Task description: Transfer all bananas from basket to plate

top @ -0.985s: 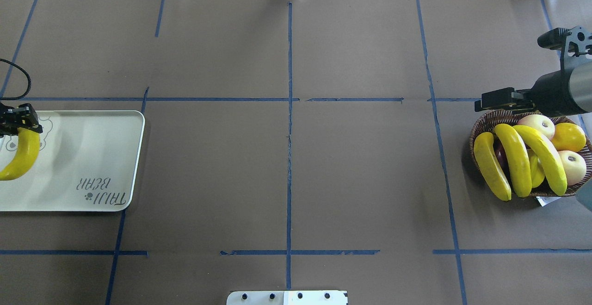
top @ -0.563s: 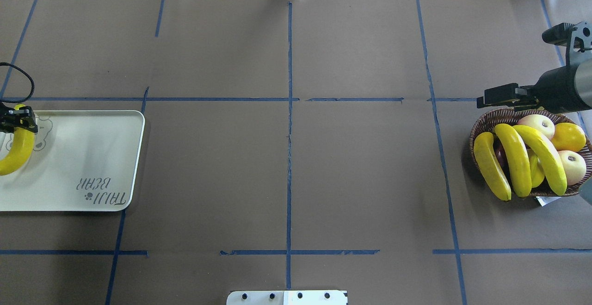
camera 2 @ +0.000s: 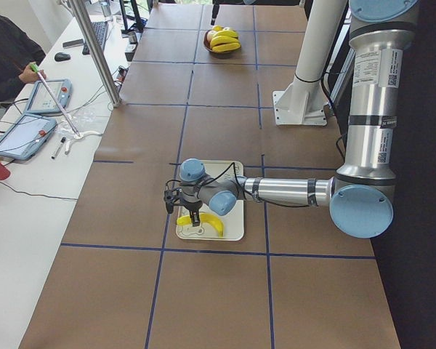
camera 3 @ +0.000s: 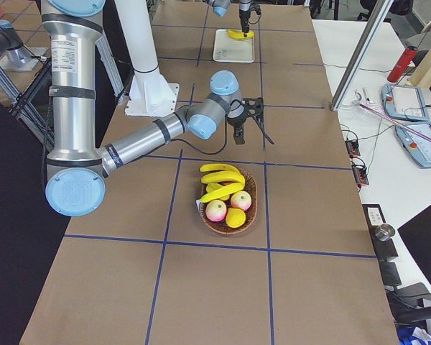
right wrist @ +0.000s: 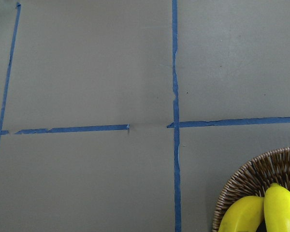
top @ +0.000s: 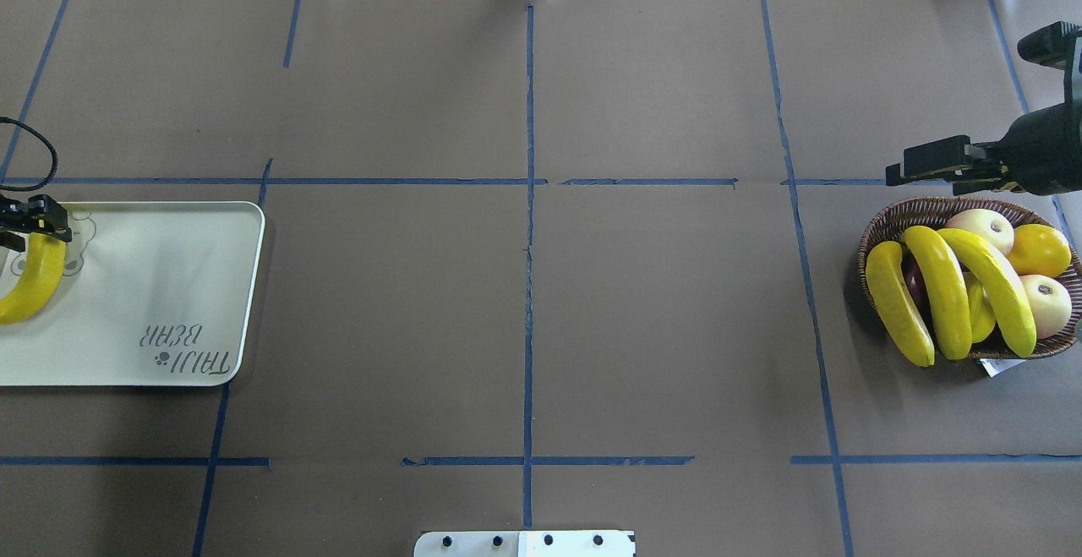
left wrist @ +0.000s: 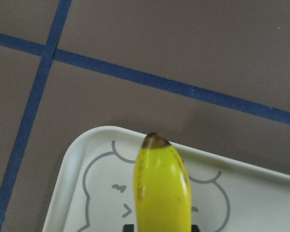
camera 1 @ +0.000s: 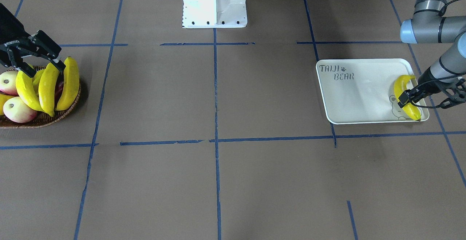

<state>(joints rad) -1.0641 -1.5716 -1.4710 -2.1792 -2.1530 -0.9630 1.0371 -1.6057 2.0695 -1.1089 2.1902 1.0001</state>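
One banana (top: 27, 286) lies curved on the left end of the cream plate (top: 169, 286), over the bear drawing. My left gripper (top: 32, 232) is opening around its upper end; the left wrist view shows the banana's tip (left wrist: 162, 183) over the plate's corner (left wrist: 77, 159). Three bananas (top: 940, 291) lie side by side across the wicker basket (top: 879, 227) at the right. My right gripper (top: 894, 174) is open and empty, above the basket's far rim; in the front view its fingers (camera 1: 44, 68) are spread over the bananas' ends.
The basket also holds two pale pink apples (top: 980, 227) and an orange-yellow fruit (top: 1040, 248). The robot's white base (camera 1: 214, 3) is at mid-table on the near side. Blue tape lines cross the brown paper.
My left gripper has lowered the banana onto the plate and is opening. My right gripper has risen slightly over the basket.
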